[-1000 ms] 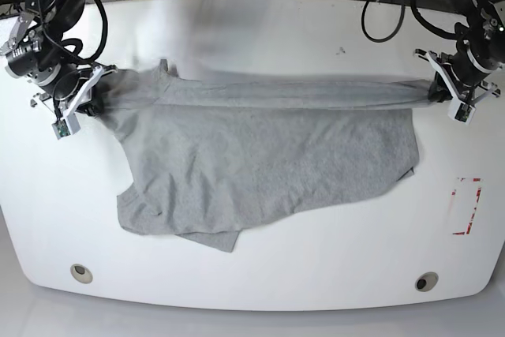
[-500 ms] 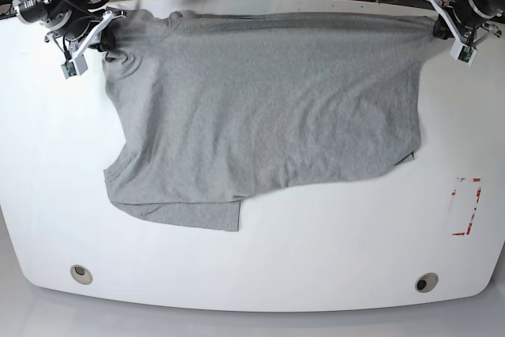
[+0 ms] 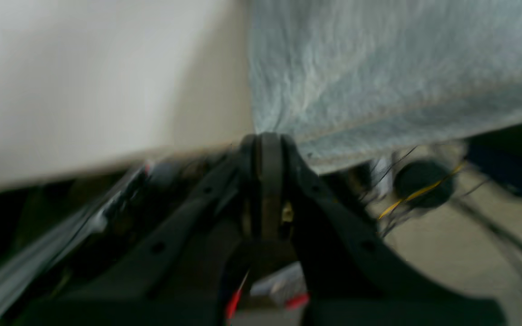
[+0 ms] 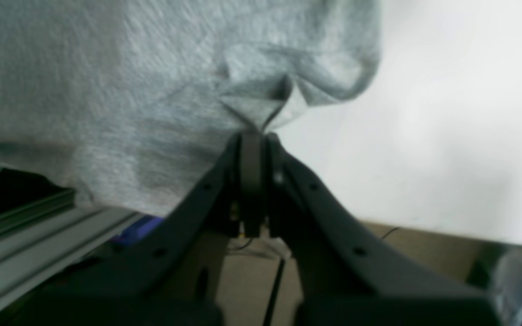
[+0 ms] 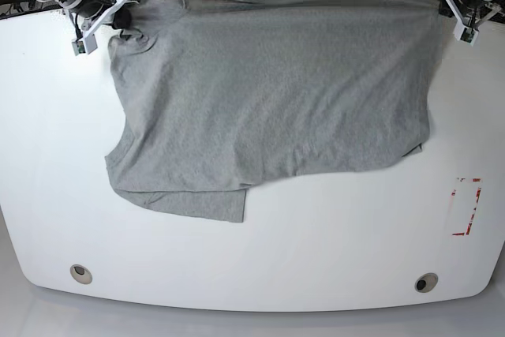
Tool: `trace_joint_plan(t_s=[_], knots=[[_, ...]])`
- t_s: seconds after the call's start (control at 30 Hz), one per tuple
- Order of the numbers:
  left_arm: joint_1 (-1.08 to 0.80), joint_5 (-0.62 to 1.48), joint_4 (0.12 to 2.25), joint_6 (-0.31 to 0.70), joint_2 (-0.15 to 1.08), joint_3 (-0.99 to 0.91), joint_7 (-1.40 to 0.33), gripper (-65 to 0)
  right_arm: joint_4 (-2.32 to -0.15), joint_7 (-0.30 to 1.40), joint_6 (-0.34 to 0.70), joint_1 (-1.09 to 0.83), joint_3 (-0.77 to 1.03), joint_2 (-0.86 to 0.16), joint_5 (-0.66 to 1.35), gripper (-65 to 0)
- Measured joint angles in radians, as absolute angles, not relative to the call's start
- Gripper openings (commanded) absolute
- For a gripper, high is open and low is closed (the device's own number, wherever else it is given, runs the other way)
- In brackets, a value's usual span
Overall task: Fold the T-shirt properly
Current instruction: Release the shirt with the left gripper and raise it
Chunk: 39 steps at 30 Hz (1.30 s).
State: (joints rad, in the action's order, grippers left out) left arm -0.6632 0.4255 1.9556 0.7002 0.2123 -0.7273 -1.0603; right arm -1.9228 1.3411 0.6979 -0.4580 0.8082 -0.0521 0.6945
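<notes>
left hand [image 3: 268, 140] pinching T-shirt [image 3: 379, 68] edge

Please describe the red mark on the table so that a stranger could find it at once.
Start from the white table and the grey T-shirt spread on it. The red mark lies apart from the cloth, near the table's right edge in the base view. It is the only coloured patch on the bare surface.

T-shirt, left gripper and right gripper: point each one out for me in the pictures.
T-shirt [image 5: 268, 92]: base view, middle of the spread grey cloth.
left gripper [image 3: 268, 138]: left wrist view, tips of the fingers, shut on the shirt's edge.
right gripper [image 4: 253, 135]: right wrist view, tips of the fingers, pinching bunched cloth.
</notes>
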Motion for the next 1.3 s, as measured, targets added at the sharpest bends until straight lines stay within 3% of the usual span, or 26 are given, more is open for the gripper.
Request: trace_joint_plan(t_s=[0.27, 0.9, 1.03, 1.23, 1.3], knots=[[-0.626, 0.382, 1.954, 0.701, 0.176, -0.728, -1.063, -65.0, -1.809, 1.348, 0.698, -0.441, 0.856, -0.059, 0.686, -65.0], [-0.571, 0.371, 1.954, 0.7, 0.181, -0.789, -1.067, -64.9, -1.804, 1.4, 0.697, -0.268, 0.855, -0.052, 0.688, -65.0], [-0.573, 0.369, 1.954, 0.7, 0.181, -0.765, -1.068, -55.8, -1.803, 1.409, 0.697, -0.276, 0.857, -0.053, 0.684, -65.0], [-0.565, 0.378, 1.954, 0.7, 0.127, -0.735, -1.055, -34.2, -1.803, 1.408, 0.697, -0.276, 0.856, -0.054, 0.685, -65.0], [-0.562, 0.362, 1.954, 0.7, 0.105, -0.742, -1.074, -31.2, -1.802, 1.411, 0.697, -0.276, 0.856, -0.056, 0.685, -65.0]])
